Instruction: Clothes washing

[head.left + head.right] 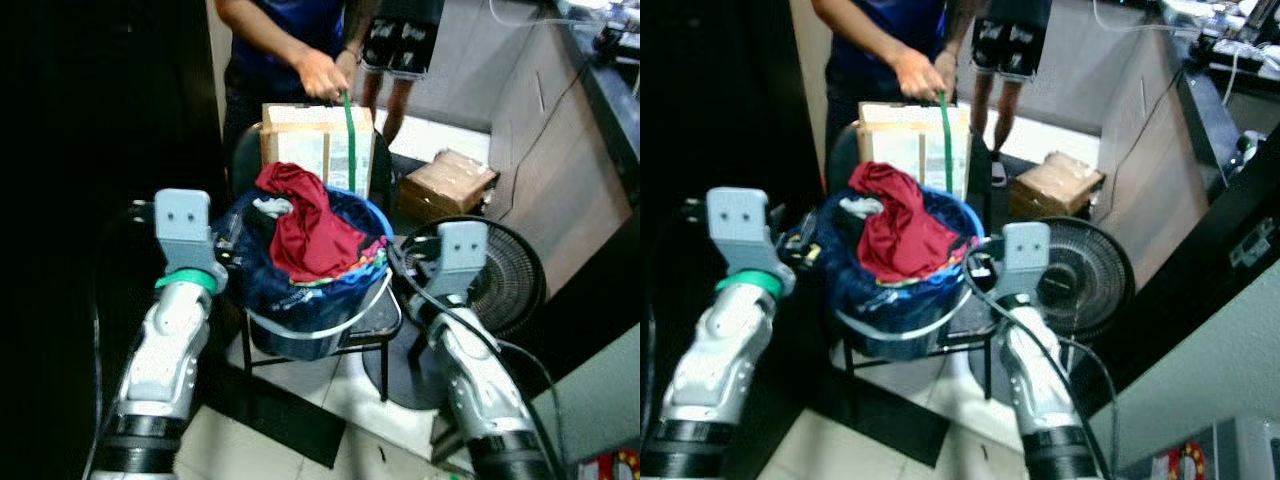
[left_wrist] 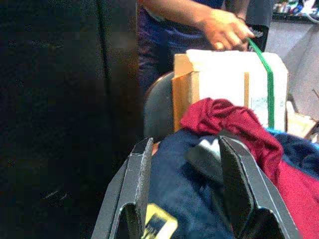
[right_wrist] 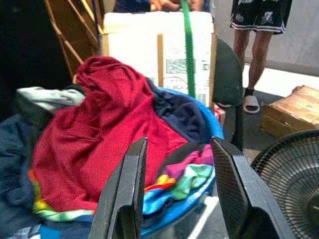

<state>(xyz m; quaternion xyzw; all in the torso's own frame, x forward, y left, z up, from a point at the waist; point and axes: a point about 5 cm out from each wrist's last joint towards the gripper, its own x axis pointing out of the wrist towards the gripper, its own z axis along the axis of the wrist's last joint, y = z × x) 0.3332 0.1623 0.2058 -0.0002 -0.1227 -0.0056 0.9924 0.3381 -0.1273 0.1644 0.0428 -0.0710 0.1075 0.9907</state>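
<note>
Our jaws stand apart on both sides: the left gripper and the right gripper flank the blue basket, heaped with a red garment and other clothes, on a small stool. We judge the step is taking hold of the basket; next, each gripper must close on its rim evenly.

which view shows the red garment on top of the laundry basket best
The right wrist view: the crumpled red garment spreads large across the blue plastic basket, with folds and the multicoloured cloth under it plain. Both eye views show it small, from above. The left wrist view catches one edge behind dark blue fabric.
</note>
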